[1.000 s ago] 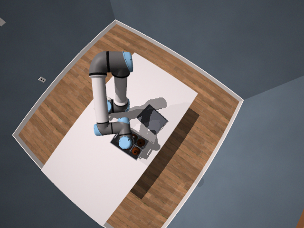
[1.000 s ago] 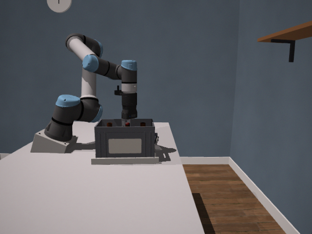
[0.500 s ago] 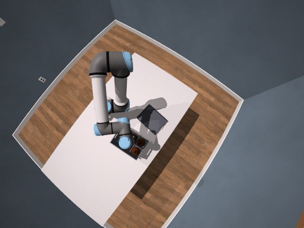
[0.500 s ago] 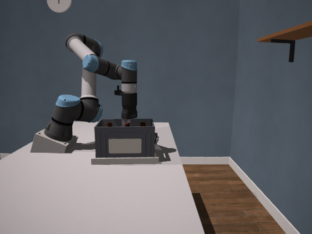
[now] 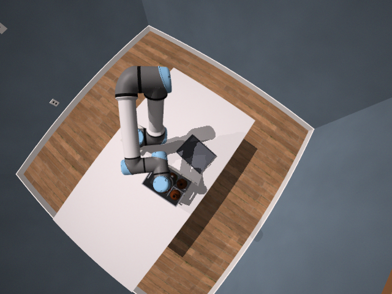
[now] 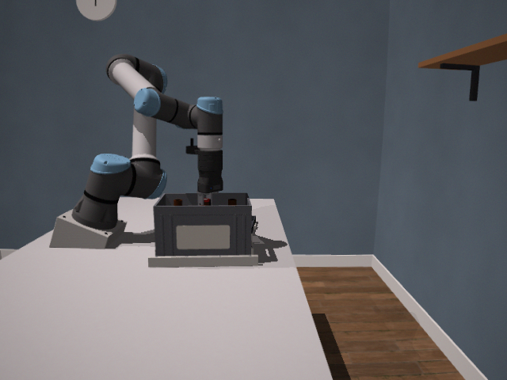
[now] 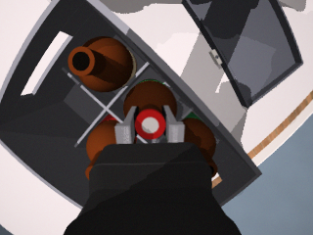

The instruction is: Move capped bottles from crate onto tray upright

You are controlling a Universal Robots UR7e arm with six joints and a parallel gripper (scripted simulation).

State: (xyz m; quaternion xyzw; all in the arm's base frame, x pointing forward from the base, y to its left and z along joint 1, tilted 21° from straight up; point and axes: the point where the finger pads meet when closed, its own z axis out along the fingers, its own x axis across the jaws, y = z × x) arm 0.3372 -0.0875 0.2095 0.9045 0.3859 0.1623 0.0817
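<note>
A dark grey crate [image 6: 202,224] with cell dividers stands on the white table and holds several brown bottles. My gripper [image 7: 150,115] reaches down into the crate and is shut on the neck of a brown bottle with a red cap [image 7: 151,124]; the cap also shows in the side view [image 6: 207,200]. An open brown bottle [image 7: 98,63] stands in the far cell. Two more brown bottles [image 5: 181,183] [image 5: 174,195] show in the overhead view; both look open-topped. The dark, flat tray [image 5: 196,154] lies just beyond the crate and holds nothing; it also shows in the wrist view [image 7: 245,33].
The robot base [image 6: 88,229] stands on the table to the left of the crate. The table's edge [image 6: 295,261] runs close to the right of the crate and tray. A wall shelf [image 6: 466,57] hangs far to the right.
</note>
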